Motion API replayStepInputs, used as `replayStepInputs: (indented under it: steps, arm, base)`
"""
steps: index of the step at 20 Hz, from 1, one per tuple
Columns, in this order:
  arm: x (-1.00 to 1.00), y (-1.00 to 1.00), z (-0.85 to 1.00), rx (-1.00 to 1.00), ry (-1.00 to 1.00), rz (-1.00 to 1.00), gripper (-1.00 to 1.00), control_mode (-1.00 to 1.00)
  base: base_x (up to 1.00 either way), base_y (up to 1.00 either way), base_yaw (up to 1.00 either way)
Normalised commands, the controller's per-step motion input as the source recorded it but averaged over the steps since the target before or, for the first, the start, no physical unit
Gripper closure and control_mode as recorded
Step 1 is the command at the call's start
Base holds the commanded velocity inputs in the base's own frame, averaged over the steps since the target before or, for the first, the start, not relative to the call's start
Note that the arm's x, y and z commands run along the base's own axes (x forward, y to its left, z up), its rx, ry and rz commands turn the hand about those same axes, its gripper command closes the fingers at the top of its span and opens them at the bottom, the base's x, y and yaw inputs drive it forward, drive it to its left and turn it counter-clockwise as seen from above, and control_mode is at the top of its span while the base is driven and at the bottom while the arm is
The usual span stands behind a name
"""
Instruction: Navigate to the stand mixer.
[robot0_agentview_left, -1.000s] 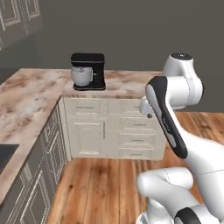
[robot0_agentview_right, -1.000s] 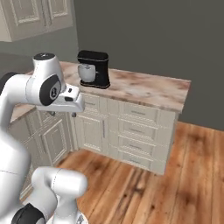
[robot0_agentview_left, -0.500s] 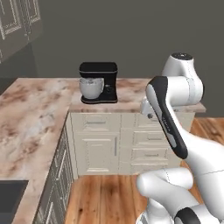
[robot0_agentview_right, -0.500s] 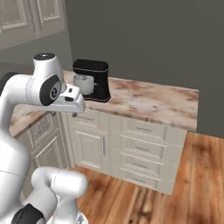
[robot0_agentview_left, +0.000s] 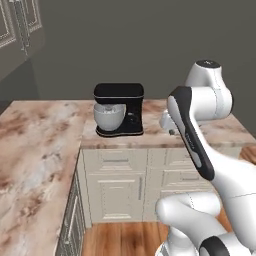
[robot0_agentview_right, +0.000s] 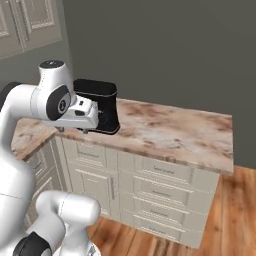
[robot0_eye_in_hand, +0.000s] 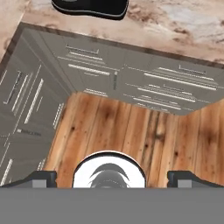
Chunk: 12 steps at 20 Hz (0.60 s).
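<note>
So the whole view had swung over that last second — that was my base driving, not anything on the counter shifting. The stand mixer (robot0_agentview_left: 119, 110) went from small and off toward the upper left of the left base view to bigger and close to the middle, sitting on the marble counter (robot0_agentview_left: 40, 145) near the inside corner, back toward the grey wall (robot0_agentview_left: 150, 45). In the right base view it sat half behind my own arm, black head poking out above (robot0_agentview_right: 95, 90). From the hand view I caught just its black base (robot0_eye_in_hand: 89, 6) at the top edge, with cabinet drawers (robot0_eye_in_hand: 175, 87) and wood floor (robot0_eye_in_hand: 131, 131) below. My claw (robot0_eye_in_hand: 109, 177) was spread wide and carrying nothing — fingertips (robot0_eye_in_hand: 41, 177) far apart. I'd say I was nearly there, maybe a bit more closing in and squaring up.
</note>
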Motion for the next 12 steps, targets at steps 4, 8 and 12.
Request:
replayStepInputs:
  steps: [4, 8, 12]
  arm:
    - [0.00, 0.00, 0.00, 0.00, 0.00, 0.00, -1.00, 1.00]
    - [0.00, 0.00, 0.00, 0.00, 0.00, 0.00, -1.00, 1.00]
    - [0.00, 0.00, 0.00, 0.00, 0.00, 0.00, -1.00, 1.00]
  base:
    - [0.55, 0.19, 0.00]
    - [0.54, 0.27, 0.00]
    - [0.59, 0.30, 0.00]
